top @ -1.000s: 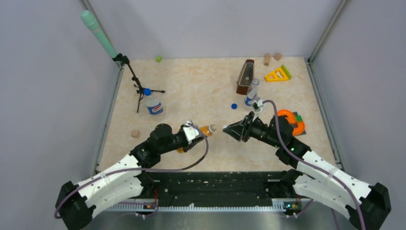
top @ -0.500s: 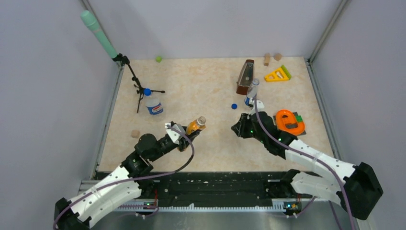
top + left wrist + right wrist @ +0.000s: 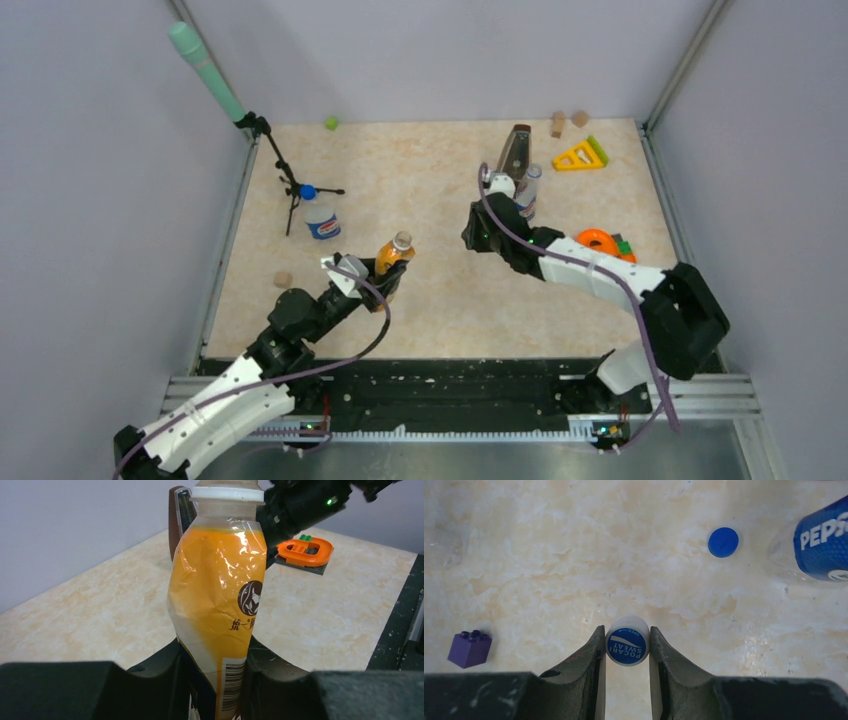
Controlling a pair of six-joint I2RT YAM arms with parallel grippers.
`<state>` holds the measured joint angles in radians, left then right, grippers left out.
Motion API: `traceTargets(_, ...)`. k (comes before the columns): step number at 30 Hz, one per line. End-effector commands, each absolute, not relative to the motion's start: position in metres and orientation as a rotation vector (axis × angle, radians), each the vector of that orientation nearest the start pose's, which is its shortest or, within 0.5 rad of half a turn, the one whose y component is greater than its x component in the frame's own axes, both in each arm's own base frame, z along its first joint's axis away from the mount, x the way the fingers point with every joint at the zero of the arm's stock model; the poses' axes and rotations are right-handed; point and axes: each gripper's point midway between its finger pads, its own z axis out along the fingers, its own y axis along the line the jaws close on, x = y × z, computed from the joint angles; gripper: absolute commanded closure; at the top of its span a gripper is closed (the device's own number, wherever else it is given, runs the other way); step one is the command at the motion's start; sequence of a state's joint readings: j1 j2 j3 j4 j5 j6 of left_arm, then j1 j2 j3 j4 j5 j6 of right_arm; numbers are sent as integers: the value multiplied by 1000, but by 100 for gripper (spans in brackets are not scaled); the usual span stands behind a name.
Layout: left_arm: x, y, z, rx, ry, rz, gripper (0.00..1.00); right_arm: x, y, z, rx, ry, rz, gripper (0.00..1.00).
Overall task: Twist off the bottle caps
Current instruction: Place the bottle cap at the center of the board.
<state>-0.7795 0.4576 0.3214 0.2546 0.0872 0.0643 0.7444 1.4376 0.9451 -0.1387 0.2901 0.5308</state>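
My left gripper is shut on the lower body of an orange-labelled bottle, holding it nearly upright. From above, this orange bottle looks bare at the mouth, with the left gripper beneath it. My right gripper is shut on a white cap with a blue top, well above the table. A loose blue cap lies on the table beyond it. Seen from above, the right gripper points down beside the uncapped Pepsi bottle. A third bottle at the left wears a blue cap.
A purple cube sits left of the right gripper. A brown wedge-shaped case, a yellow triangle and an orange toy stand at the back right. A microphone stand is at the left, with a wooden block near it.
The right arm swung away from the orange bottle's mouth to the far middle, carrying the white cap. The left gripper drew back left and tipped the bottle upright.
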Motion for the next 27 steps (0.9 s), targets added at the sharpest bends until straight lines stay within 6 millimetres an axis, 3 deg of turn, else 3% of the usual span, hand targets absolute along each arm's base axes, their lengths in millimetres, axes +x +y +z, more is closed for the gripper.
traceTargets(1,200,-198,254,579,1301,-622,100,335,281,126,-138,2232,401,94)
traceTargets(13,206,-184,246,525,1366,-558,100,384,291,87,-199,2318,131,92)
traceTargets(23,205,-182,245,531,1355,-554,100,412,292,49,-181,2384,157,89)
traceTargets(27,206,-183,244,531,1355,-553,100,419,293,43,-179,2388,174,87)
